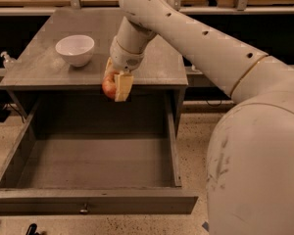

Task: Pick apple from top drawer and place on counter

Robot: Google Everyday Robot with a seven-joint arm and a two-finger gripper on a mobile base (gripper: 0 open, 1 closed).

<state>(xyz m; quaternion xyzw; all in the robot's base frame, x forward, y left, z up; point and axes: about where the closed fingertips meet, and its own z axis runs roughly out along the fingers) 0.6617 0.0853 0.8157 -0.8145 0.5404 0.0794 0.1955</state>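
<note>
Red-orange apple (108, 87) is pinched in the gripper (116, 87), w/ tan fingers (123, 85) pressed on its sides. It hangs at the front edge of the counter (39, 68), approx mid-width, not resting on it. Arm (186, 38) comes in across the counter's right side. Top drawer (98, 163) stands wide open below the counter's front, knob (83, 209) on its front panel. White bowl (75, 49) sits on the counter's left part, apart from the apple.
</note>
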